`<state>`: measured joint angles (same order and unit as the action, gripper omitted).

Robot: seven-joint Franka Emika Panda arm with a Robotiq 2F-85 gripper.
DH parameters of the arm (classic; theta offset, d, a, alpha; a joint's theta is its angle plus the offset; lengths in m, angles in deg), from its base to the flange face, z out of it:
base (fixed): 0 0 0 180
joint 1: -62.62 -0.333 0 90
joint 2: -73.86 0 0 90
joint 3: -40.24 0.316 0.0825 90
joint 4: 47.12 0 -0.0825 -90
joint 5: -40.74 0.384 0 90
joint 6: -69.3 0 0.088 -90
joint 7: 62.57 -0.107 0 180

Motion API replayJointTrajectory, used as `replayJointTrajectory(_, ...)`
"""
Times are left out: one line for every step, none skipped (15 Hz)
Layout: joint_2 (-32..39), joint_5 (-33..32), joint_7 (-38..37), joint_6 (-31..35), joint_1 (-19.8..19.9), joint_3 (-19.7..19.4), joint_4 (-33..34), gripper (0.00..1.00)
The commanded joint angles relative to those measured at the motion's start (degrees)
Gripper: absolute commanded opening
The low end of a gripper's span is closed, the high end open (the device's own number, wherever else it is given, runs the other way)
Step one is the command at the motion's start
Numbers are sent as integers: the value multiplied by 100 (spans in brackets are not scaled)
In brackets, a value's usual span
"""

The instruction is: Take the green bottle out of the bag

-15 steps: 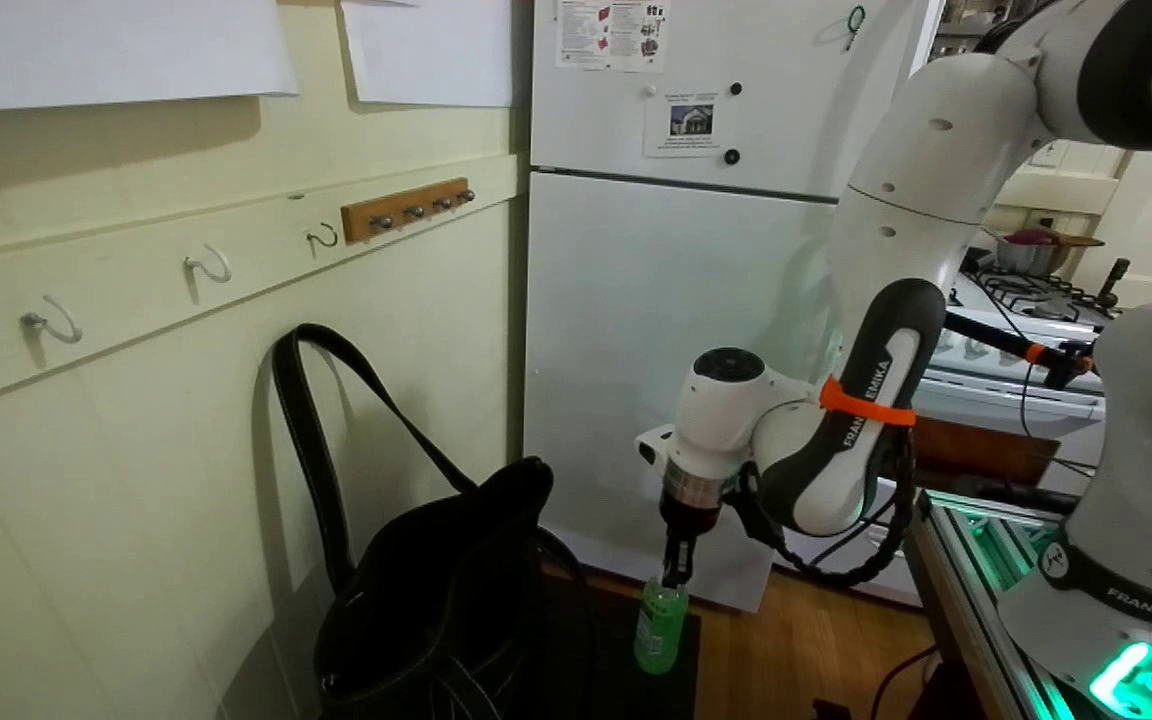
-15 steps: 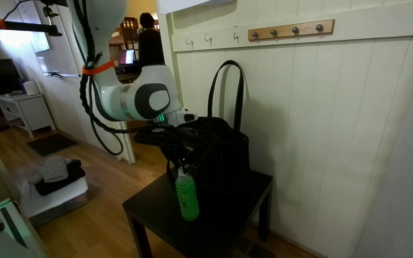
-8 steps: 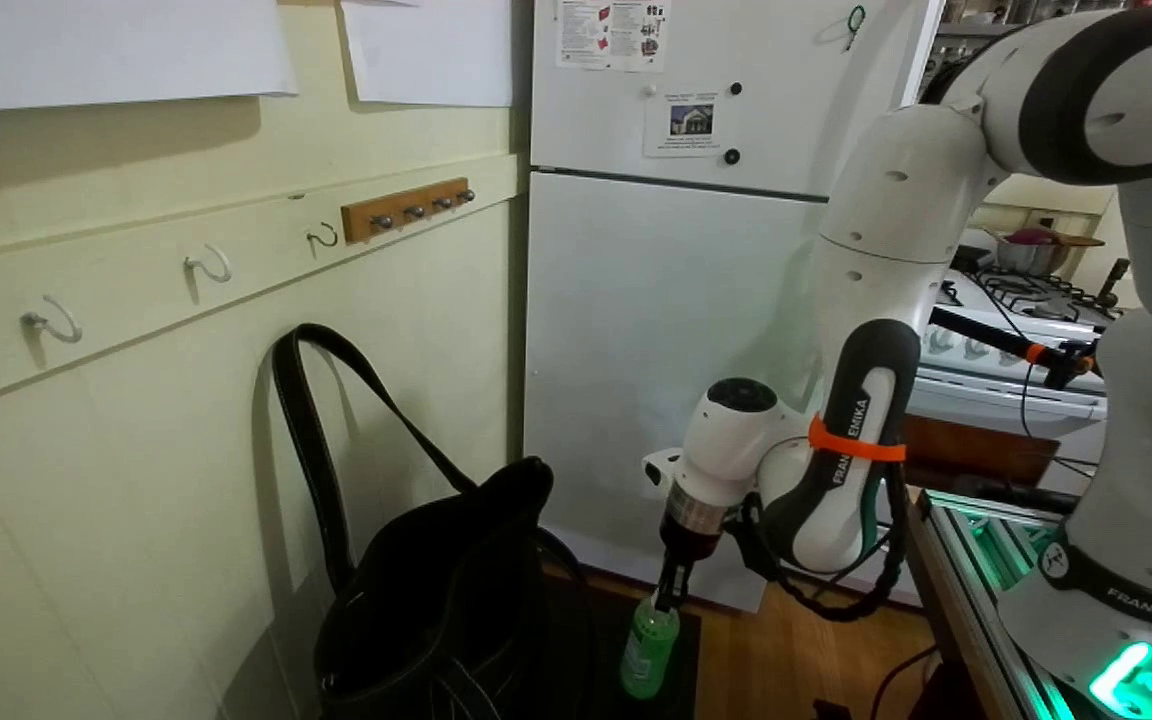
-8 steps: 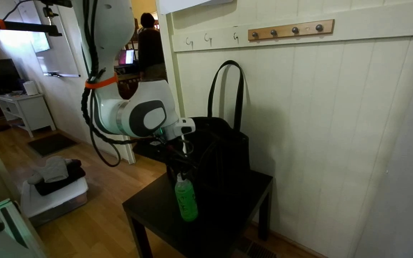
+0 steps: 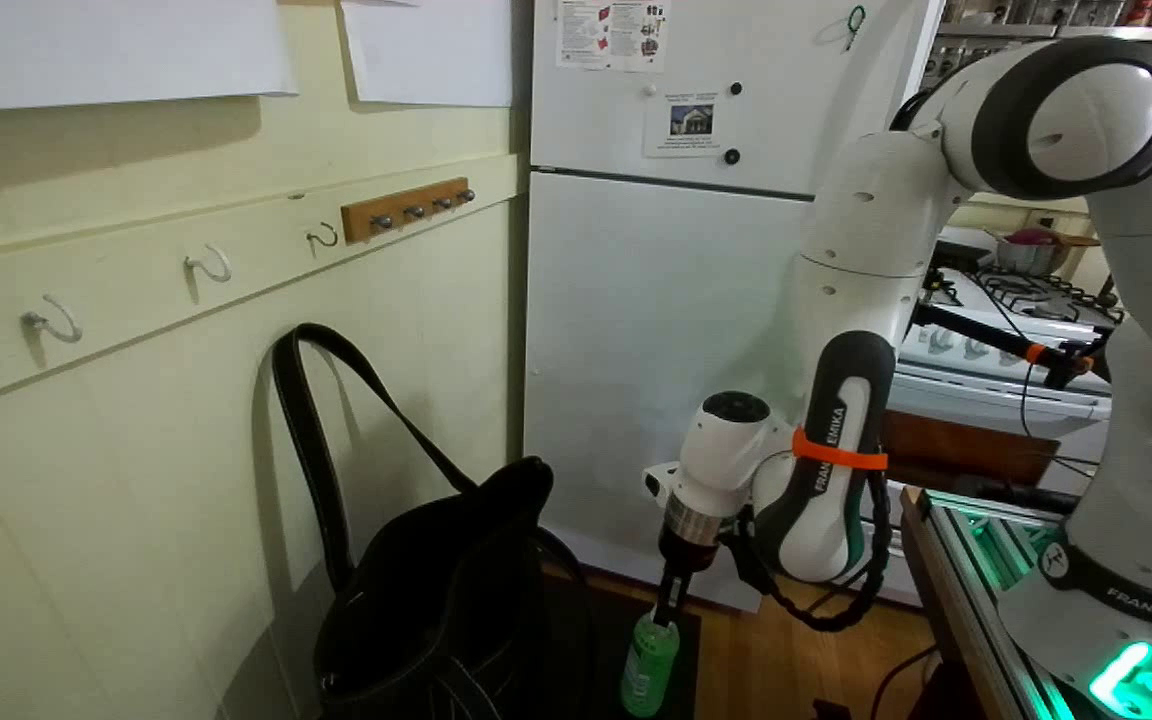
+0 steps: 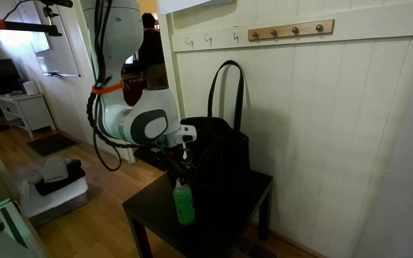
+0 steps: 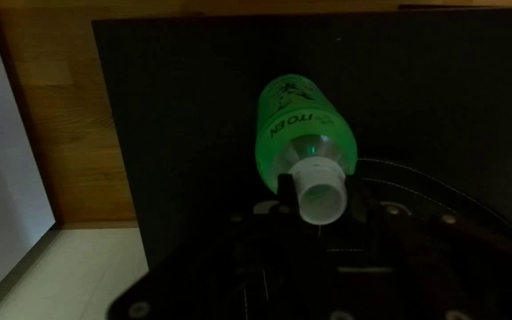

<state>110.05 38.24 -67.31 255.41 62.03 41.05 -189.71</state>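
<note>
The green bottle (image 5: 649, 668) is outside the bag, with its white cap held in my gripper (image 5: 667, 608). In the wrist view, the fingers press on both sides of the white cap (image 7: 320, 195), and the green body (image 7: 305, 120) hangs below, slightly tilted. In an exterior view the bottle (image 6: 184, 206) is at or just above the black table's top; I cannot tell whether its base touches. The black bag (image 5: 436, 600) stands beside it with one handle loop up and its mouth open. The bag also shows in an exterior view (image 6: 224, 161), partly behind the arm.
The bag stands on the low black table (image 6: 145, 206) against the wall. A white fridge (image 5: 656, 380) is close behind the arm. Hooks (image 6: 208, 37) and a wooden peg rack (image 6: 292, 29) are on the wall. A lidded bin (image 6: 54, 200) is on the floor.
My gripper has moved down with the bottle held in it, lowering it toward the table, and the arm has come down too. The bag has not moved.
</note>
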Motion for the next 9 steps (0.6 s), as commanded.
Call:
replayJointTrajectory(224,127,110,4,165,143,183,8)
replayJointTrajectory(256,131,109,-4,163,139,211,8)
replayJointTrajectory(289,135,107,-34,161,133,252,8)
replayJointTrajectory(314,130,114,-55,166,136,282,8)
replayJointTrajectory(345,129,118,-87,165,140,325,8)
replayJointTrajectory(371,131,116,-103,149,129,360,8)
replayJointTrajectory(399,125,124,-133,152,136,399,8)
replayJointTrajectory(426,121,130,-153,159,142,435,8)
replayJointTrajectory(448,117,137,-164,168,151,462,8)
